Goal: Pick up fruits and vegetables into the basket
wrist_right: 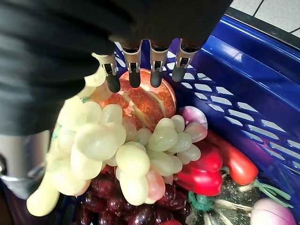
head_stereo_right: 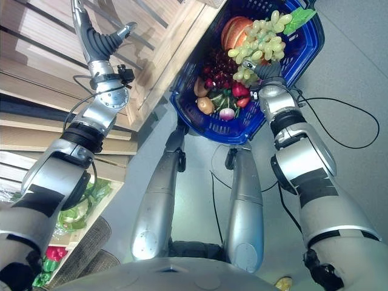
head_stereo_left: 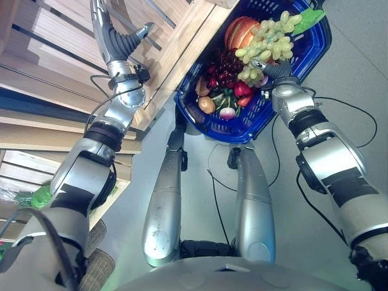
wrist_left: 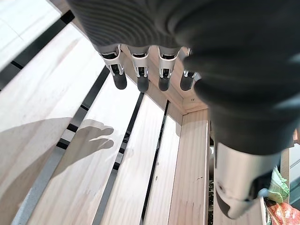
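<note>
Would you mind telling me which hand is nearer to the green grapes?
The right. The right hand is over the basket, right at the green grapes. The left hand is well away, above the wooden slats beside the basket.

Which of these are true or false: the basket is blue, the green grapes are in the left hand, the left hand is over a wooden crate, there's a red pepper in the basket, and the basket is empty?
1. The basket is blue. True.
2. The green grapes are in the left hand. False: they lie under the right hand, in the basket; the left hand holds nothing.
3. The left hand is over a wooden crate. True: its straight fingers hang above bare slats.
4. A red pepper lies in the basket. True.
5. The basket is empty. False: it holds dark red grapes, a pumpkin and other produce.
</note>
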